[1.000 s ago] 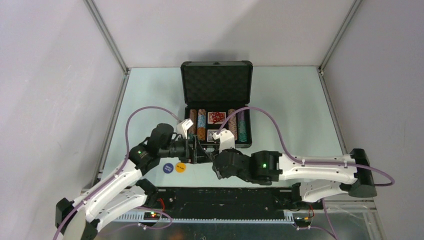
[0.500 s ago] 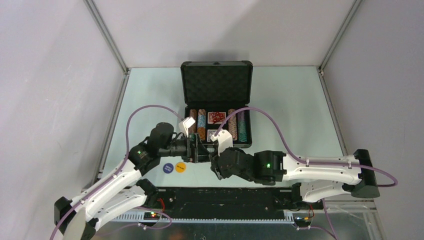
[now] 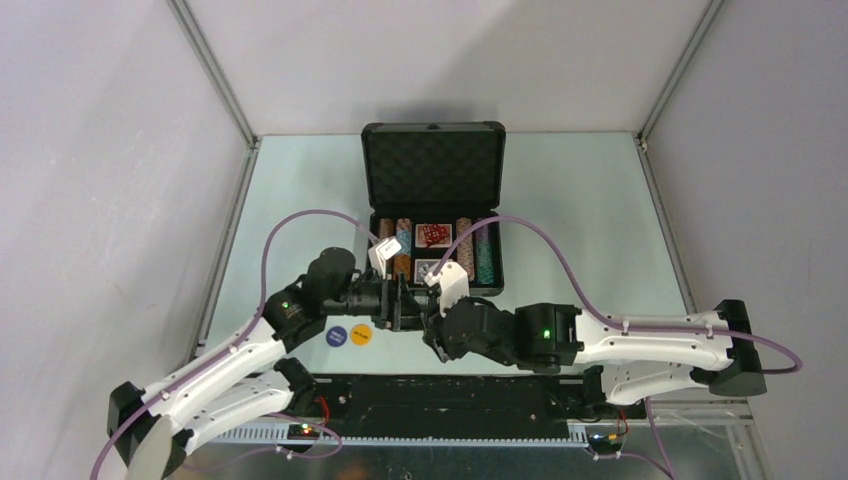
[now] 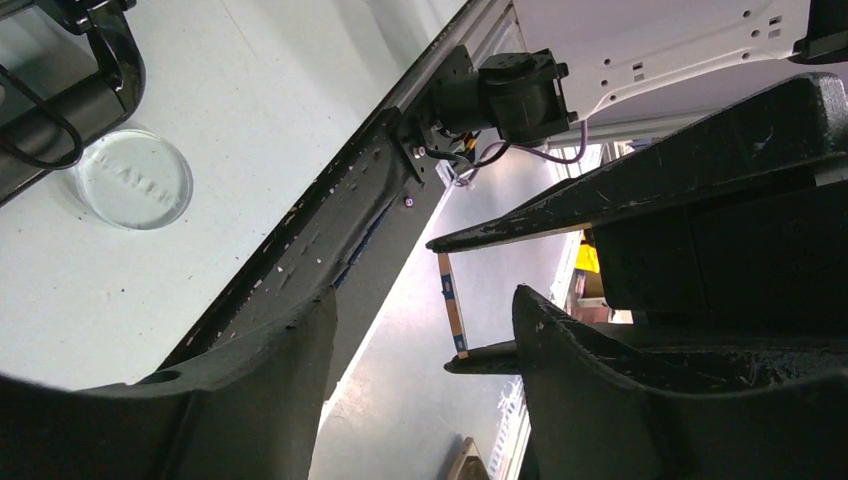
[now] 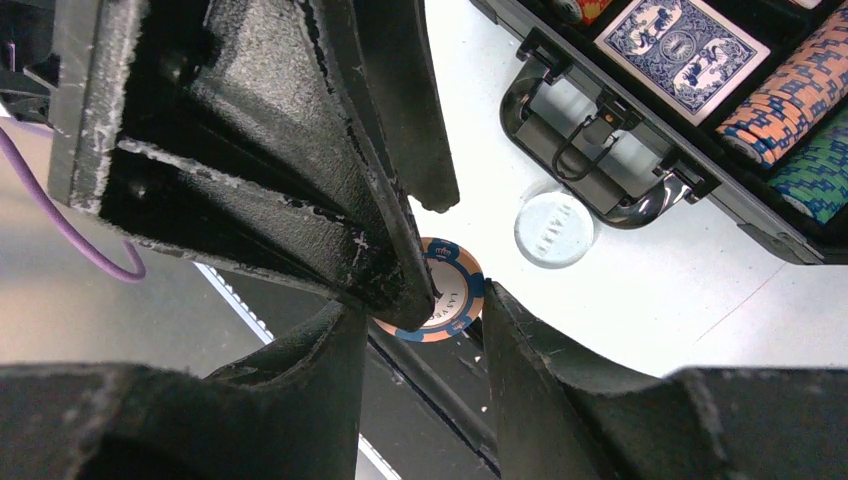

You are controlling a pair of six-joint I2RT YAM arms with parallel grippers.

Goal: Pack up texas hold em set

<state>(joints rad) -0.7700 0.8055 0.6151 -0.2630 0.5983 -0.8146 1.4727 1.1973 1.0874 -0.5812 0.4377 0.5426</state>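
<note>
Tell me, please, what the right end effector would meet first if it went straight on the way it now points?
The left end effector: its fingers stand directly ahead, either side of the chip the right end effector holds. Behind them lies the table, though depth is unclear.

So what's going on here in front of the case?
Both arms meet just in front of the open black case. The right gripper pinches a blue-and-orange poker chip by its rim, and the left gripper has its open jaws either side of it, which looks like a handover. The case already holds chip rows and two card decks. A blue button, a yellow button and a white button lie on the table outside it.
</note>
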